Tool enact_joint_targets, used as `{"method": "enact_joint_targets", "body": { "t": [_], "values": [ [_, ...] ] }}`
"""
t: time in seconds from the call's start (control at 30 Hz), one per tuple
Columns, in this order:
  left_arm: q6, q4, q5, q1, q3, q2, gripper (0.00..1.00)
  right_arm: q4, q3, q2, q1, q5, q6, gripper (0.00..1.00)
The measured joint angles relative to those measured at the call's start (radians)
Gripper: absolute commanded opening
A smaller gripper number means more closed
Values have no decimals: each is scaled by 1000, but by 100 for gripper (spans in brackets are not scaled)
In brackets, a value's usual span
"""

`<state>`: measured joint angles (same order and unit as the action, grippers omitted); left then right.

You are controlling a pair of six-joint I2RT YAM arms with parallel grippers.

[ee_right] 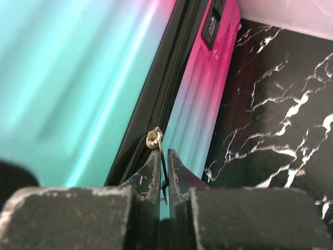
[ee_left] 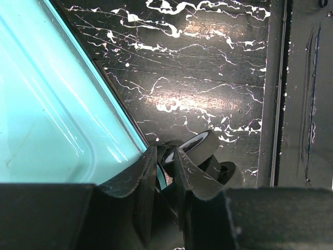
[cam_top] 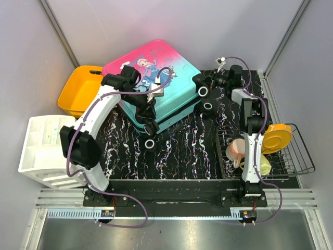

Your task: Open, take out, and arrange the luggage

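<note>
The luggage, a teal-to-pink hard-shell suitcase, lies flat at the back middle of the black marbled table, printed side up. My left gripper sits at its near corner by a black wheel. Its fingers are closed on the teal edge of the shell. My right gripper is at the suitcase's right side just behind two wheels. In the right wrist view it is shut on the thin zipper pull, just below the silver slider on the black zipper track.
An orange bin stands at the back left and a white compartment tray at the left edge. A black wire rack at the right holds a pink cup and a yellow dish. Grey walls close in behind.
</note>
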<state>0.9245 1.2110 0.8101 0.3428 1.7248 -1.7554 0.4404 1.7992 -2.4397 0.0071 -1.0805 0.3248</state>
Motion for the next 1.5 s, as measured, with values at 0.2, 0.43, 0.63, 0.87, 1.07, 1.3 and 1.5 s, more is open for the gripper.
{"method": "enact_joint_targets", "body": {
  "t": [0.2, 0.43, 0.63, 0.87, 1.07, 1.3, 1.5],
  "values": [
    [-13, 12, 16, -5, 12, -9, 38, 8, 68, -42, 36, 106, 27, 34],
    [-93, 116, 44, -6, 77, -11, 77, -132, -36, 81, 13, 218, -106, 68],
    [-233, 102, 80, -86, 79, 48, 86, -332, -63, 298, -76, 284, -229, 93],
    [-505, -184, 21, -378, -21, 132, 99, -615, 71, 429, -115, 309, -294, 100],
    [-750, -351, -56, -468, -175, 206, 99, -893, 95, 463, -21, 340, -441, 100],
    [-966, -447, -186, -460, -267, 267, 99, -1170, 114, 463, 97, 396, -611, 99],
    [-1040, -477, -264, -460, -289, 261, 92, -1261, 114, 463, 138, 444, -714, 72]
  ]
}}
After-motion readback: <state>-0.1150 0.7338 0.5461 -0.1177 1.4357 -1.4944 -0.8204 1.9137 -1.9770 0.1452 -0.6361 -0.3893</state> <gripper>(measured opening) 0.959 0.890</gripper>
